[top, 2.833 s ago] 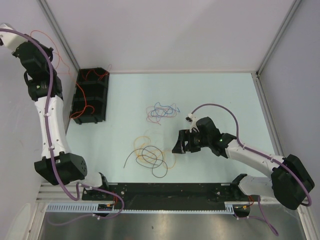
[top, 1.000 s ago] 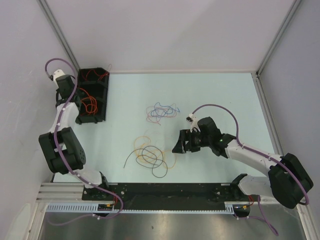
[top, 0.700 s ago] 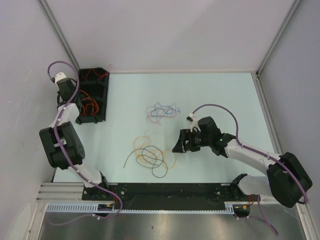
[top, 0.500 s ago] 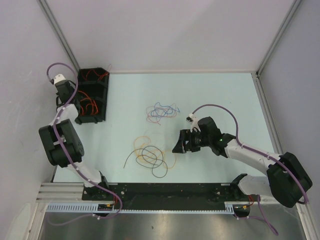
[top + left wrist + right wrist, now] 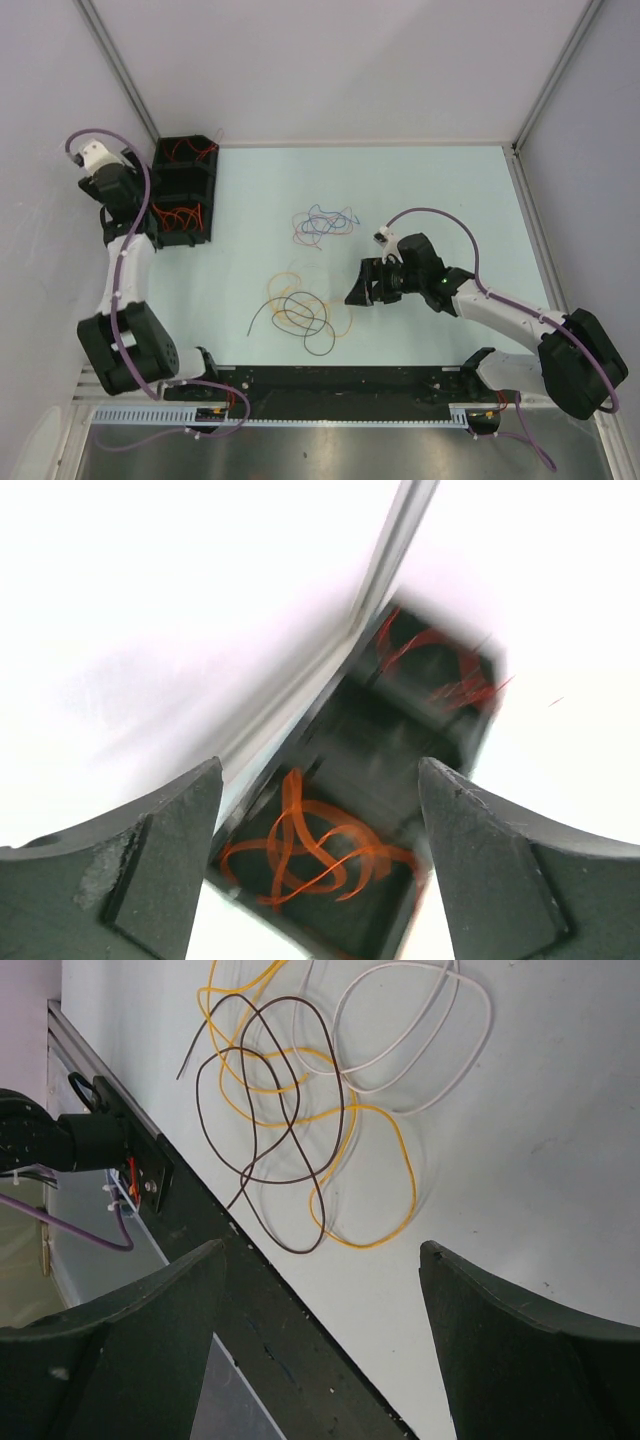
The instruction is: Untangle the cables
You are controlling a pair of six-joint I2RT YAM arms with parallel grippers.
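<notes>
Yellow, dark brown and white cables (image 5: 297,1110) lie looped together at twelve o'clock on the pale bench (image 5: 540,1160), beyond the wide-apart, empty jaws.

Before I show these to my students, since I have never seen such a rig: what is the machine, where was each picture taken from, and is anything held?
The machine is a left arm and a right arm bolted at the near edge of a pale table, each ending in a two-finger gripper. The wide picture comes from a fixed camera above and behind them. The other two come from a camera on each wrist; the dark shapes at the bottom are that gripper's own fingers. The left gripper is open, facing a black divided bin with orange wires and red wires inside. The right gripper is open over a loose tangle of yellow, dark and pale wires. A second tangle of blue, purple and red wires lies farther back. Nothing is held.
</notes>
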